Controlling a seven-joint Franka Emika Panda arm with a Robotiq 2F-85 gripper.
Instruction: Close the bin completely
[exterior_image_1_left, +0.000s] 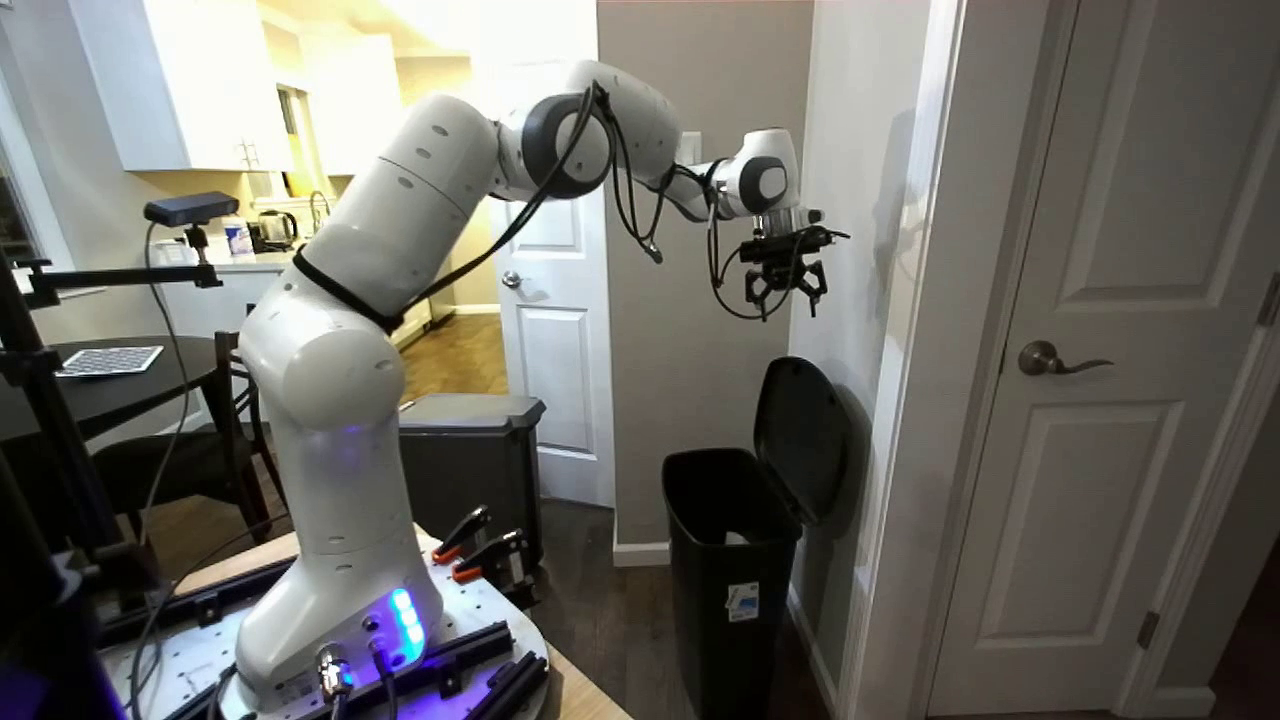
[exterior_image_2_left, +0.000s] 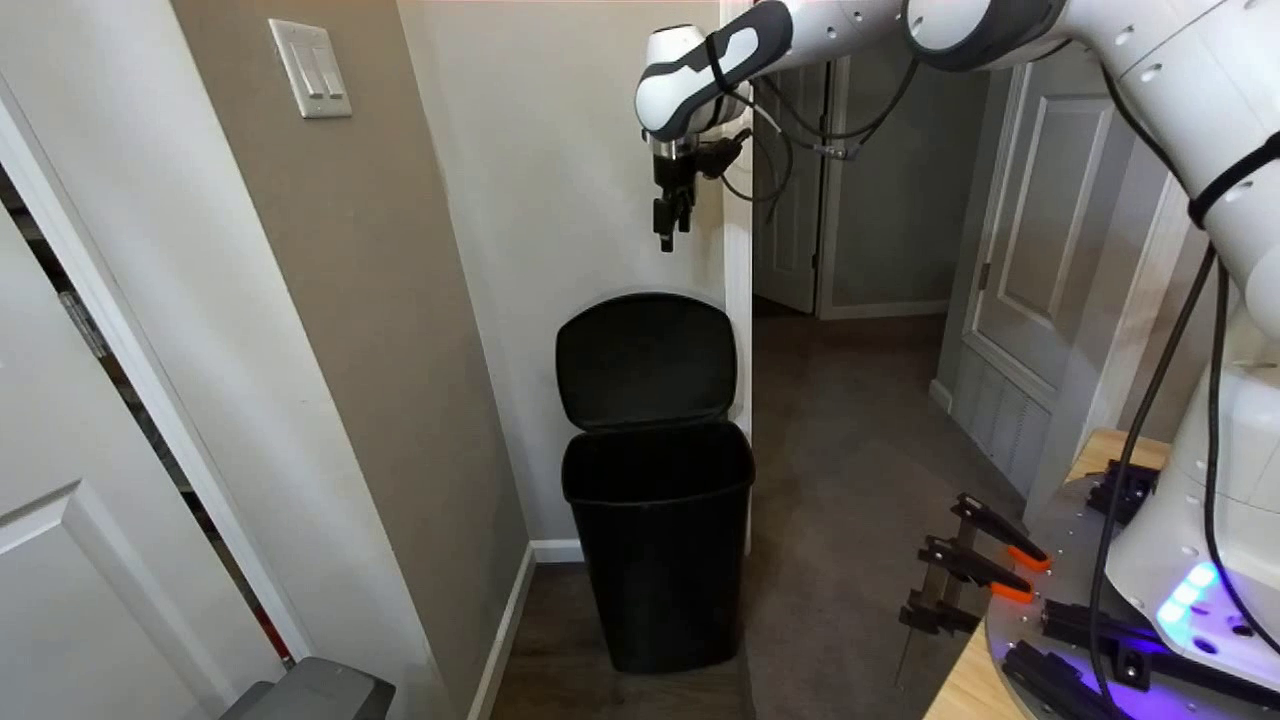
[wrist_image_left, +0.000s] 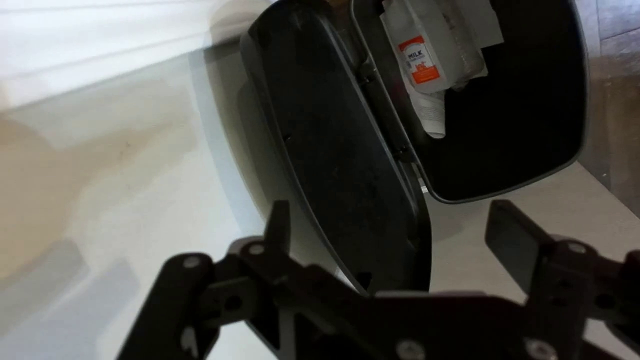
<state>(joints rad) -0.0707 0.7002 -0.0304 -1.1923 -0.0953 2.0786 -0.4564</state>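
The tall black bin (exterior_image_1_left: 715, 630) stands in the corner, also seen in an exterior view (exterior_image_2_left: 660, 590). Its hinged lid (exterior_image_1_left: 800, 435) is up, tilted back toward the wall; it shows in an exterior view (exterior_image_2_left: 648, 362) too. In the wrist view the lid (wrist_image_left: 335, 135) stands beside the open bin (wrist_image_left: 505, 135), which holds a milk jug (wrist_image_left: 420, 60) and white paper. My gripper (exterior_image_1_left: 790, 308) hangs above the lid, pointing down, clear of it; it shows in an exterior view (exterior_image_2_left: 674, 238). In the wrist view the gripper's fingers (wrist_image_left: 392, 215) are wide apart with nothing between them.
A pale wall (exterior_image_2_left: 560, 180) is right behind the lid, and a brown-grey wall (exterior_image_1_left: 705, 300) stands at the bin's side. A grey-lidded container (exterior_image_1_left: 470, 412) stands near the robot's table. Clamps (exterior_image_1_left: 480, 550) stick out from the table edge. A white door (exterior_image_1_left: 1130, 250) is nearby.
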